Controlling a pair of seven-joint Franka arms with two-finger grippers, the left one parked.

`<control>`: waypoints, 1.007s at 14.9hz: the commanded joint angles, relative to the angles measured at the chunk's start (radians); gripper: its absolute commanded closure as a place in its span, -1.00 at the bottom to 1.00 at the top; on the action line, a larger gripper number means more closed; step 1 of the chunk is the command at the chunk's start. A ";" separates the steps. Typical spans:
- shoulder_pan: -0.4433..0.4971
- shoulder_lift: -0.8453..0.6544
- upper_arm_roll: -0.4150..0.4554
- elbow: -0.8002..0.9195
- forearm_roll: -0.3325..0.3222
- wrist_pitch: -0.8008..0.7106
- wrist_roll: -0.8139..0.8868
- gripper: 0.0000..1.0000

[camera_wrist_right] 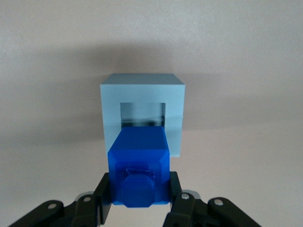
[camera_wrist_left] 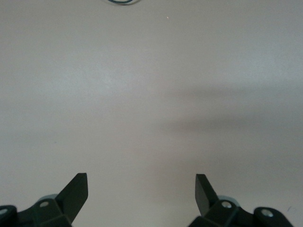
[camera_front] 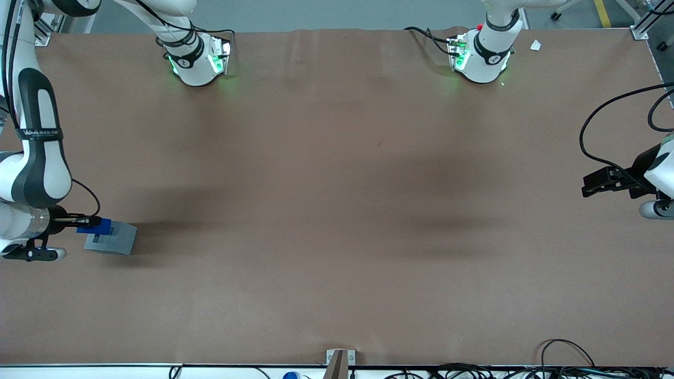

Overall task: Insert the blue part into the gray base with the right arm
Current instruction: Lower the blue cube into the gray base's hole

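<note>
Right wrist view: pincer (camera_wrist_right: 138,208) clamps the blue part (camera_wrist_right: 138,170) directly over the gray base (camera_wrist_right: 142,113), whose socket sits at twelve o'clock from the block. Risk: slight lateral offset could catch the socket rim, jamming or shoving the base across the tabletop (camera_wrist_right: 236,56).

White right arm (camera_front: 31,137), black bands, black pincer (camera_wrist_right: 138,208)

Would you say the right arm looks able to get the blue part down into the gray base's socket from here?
Probably yes: the gripper holds the blue part directly over the gray base, and its socket looks open, with nothing between them.
</note>
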 commanded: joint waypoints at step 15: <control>-0.018 0.051 0.019 -0.001 -0.007 0.100 0.010 0.95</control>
